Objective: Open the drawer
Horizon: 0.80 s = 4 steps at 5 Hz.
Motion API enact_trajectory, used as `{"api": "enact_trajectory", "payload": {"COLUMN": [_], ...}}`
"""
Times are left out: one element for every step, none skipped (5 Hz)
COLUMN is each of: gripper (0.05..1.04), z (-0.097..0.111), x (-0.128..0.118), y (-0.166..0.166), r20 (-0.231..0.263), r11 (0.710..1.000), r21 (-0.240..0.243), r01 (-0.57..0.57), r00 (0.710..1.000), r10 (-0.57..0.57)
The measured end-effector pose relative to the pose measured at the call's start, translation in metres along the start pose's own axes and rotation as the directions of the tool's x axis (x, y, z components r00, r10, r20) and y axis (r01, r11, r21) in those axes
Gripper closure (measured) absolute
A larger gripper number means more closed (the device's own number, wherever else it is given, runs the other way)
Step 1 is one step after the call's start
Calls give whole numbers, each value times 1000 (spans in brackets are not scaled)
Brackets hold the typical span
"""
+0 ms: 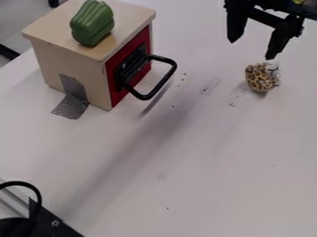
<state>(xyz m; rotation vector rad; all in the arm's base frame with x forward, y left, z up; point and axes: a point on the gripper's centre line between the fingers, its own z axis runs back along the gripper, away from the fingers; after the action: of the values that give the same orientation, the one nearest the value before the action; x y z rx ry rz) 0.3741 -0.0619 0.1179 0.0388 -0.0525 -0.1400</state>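
1. In the camera view, the box [53, 56] is of pale, smooth wood, with straight sides and a flat top. Its drawer [116, 97] has a flat red front, which looks level with the box's face, and the handle [163, 84] is a rounded black loop that sticks out from it.
2. On the top of the box lies the green pepper [91, 23], shiny and ribbed. A strip of grey tape [70, 107] goes from the box's side onto the pale tabletop [204, 185], which carries some dark marks.
3. The black gripper [251, 49] hangs with its fingers pointing down, and they are spread, with nothing between them. Just below them is the spotted ball [260, 77], roundish and rumpled.
4. The drawer is at the left edge of the tabletop, well apart from the gripper. The handle sticks out toward the gripper's side, and the gripper does not touch it.
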Motion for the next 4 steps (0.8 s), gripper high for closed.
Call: {"api": "enact_trajectory", "payload": {"gripper": [85,85,85,85], "z": [-15,-33,-52,-58], "x": [-4,-15,-31,-49], "y": [0,8,30,55], "r20": [-43,-86,-129,-125], "r11": [1000,1000,999,994], "r21": [3,6,29,78], "r01": [3,-10,-42,-74], "r00": [999,996,991,989], "r10": [-2,11,45,84]}}
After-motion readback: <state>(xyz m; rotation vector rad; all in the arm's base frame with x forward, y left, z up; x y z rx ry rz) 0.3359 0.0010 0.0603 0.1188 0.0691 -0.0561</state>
